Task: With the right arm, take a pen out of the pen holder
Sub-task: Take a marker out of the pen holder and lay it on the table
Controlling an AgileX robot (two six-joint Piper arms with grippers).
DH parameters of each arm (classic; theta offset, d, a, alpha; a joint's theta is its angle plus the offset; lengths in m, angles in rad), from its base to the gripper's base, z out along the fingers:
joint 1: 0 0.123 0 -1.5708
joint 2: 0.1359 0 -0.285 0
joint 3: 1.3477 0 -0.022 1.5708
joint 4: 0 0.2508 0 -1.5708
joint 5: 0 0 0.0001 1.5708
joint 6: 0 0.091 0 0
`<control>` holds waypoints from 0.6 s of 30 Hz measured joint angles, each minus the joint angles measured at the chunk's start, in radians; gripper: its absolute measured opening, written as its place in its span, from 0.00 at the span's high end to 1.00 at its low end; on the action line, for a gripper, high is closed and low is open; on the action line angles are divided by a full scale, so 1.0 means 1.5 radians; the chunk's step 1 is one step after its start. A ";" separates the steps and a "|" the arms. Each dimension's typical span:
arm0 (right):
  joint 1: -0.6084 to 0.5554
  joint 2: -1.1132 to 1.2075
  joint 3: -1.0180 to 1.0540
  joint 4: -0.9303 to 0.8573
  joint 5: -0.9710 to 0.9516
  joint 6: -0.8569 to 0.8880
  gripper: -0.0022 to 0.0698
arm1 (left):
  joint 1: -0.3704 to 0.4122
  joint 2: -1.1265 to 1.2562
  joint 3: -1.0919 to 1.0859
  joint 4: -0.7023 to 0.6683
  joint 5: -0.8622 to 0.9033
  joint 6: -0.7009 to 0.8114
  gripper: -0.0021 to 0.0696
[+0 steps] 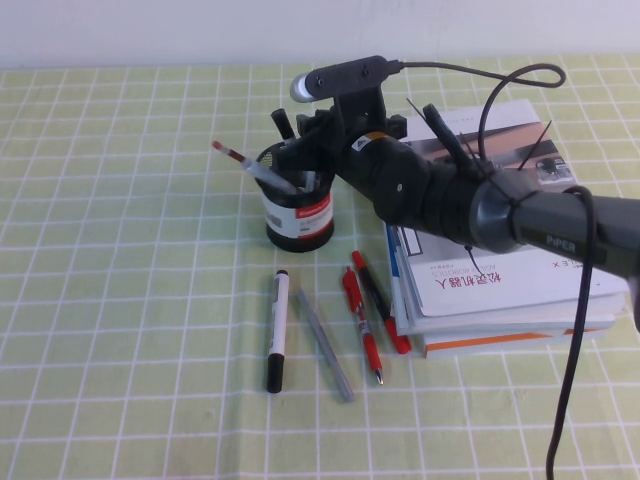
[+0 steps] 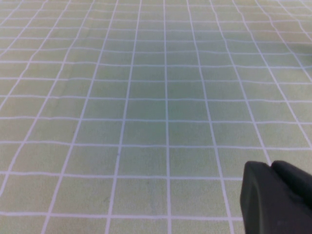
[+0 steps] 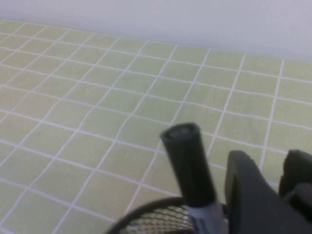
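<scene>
the right gripper sits at the rim of the pen holder, just beside a black-capped pen standing in the holder, whether clamped i cannot tell, while the left gripper hangs over checked cloth.

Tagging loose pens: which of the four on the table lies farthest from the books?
The white marker with black ends, leftmost of the row. The right gripper is at the pen holder, the left gripper over bare cloth.

surface: pale green tablecloth with a white grid, flat, filling all the tabletop in view | backdrop: plain white wall rising at the cloth's far edge | light: even, soft, only faint shadows
</scene>
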 joint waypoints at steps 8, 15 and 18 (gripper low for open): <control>0.000 -0.003 -0.004 0.000 -0.004 0.000 0.86 | 0.000 0.000 0.000 0.000 0.000 0.000 0.98; 0.000 -0.030 -0.004 -0.017 0.018 -0.013 0.86 | 0.000 0.000 0.000 0.000 0.000 0.000 0.98; 0.000 -0.053 -0.004 -0.022 0.038 -0.029 0.86 | 0.000 0.000 0.000 0.000 0.000 0.000 0.98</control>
